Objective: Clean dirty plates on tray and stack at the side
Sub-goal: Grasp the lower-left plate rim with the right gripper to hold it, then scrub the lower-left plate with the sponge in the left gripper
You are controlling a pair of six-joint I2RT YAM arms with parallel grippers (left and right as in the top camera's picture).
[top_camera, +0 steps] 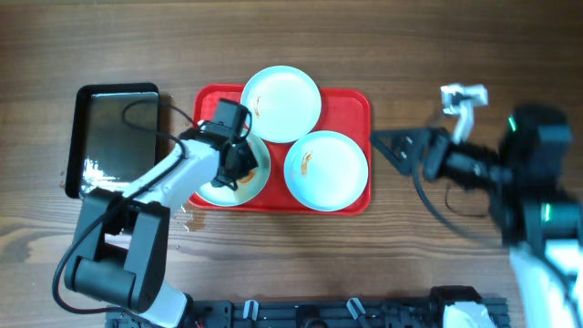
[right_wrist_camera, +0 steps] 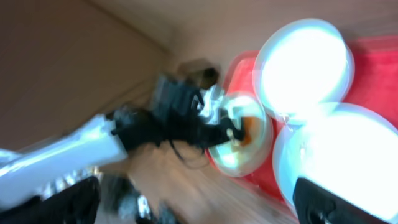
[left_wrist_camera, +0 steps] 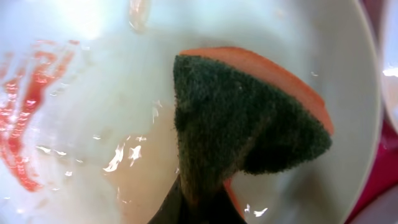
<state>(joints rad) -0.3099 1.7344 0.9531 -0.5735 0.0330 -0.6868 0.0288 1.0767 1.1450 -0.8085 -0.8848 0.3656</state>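
The red tray (top_camera: pixel 351 102) lies mid-table with three pale plates on it. One plate (top_camera: pixel 281 103) is at the back and one plate (top_camera: pixel 326 169) at the front right; each has a small orange smear. The third plate (top_camera: pixel 258 185) is at the front left, under my left gripper (top_camera: pixel 240 162). The left gripper is shut on a sponge (left_wrist_camera: pixel 242 118), green scouring face and orange body, pressed onto that wet plate (left_wrist_camera: pixel 93 93), which has a red smear at its left. My right gripper (top_camera: pixel 393 148) is open and empty over the table, right of the tray. The blurred right wrist view shows its fingers (right_wrist_camera: pixel 199 204) spread wide.
A glossy black tray (top_camera: pixel 117 137) lies left of the red tray, with the left arm's cable across it. A small white part (top_camera: pixel 463 96) at the back right belongs to the right arm. Bare wood table surrounds the tray.
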